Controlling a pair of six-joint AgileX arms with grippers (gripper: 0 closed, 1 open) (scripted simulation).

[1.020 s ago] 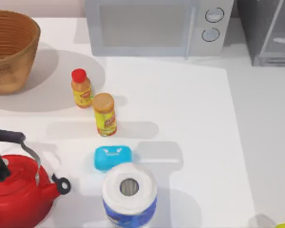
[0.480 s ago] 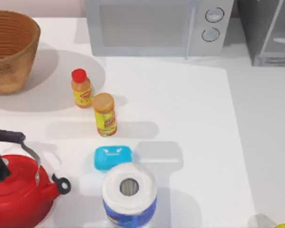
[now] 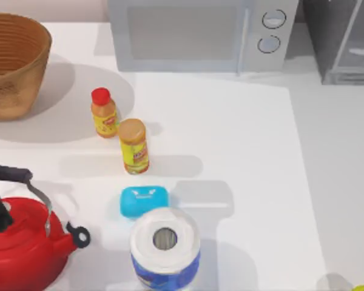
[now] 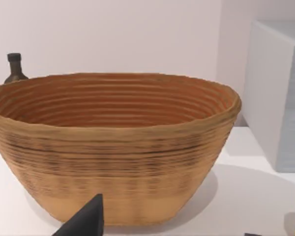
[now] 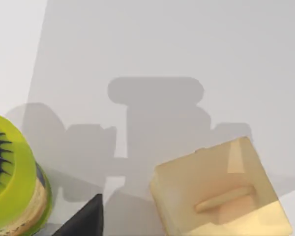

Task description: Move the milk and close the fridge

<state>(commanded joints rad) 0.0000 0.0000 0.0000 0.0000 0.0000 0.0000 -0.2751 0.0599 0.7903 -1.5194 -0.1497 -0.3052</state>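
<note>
Fridge (image 3: 346, 42) at table's (image 3: 242, 151) far right corner, bare tabletop before it, gripper jaws' state untellable.

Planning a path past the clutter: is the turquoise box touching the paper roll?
Cannot tell. In the top view the paper roll overlaps the near edge of the turquoise box, hiding where they would meet.

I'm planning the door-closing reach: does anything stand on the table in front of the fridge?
Nothing visible does. The fridge stands at the top view's far right corner. The microwave stands beside it to the left, not in front.
</note>
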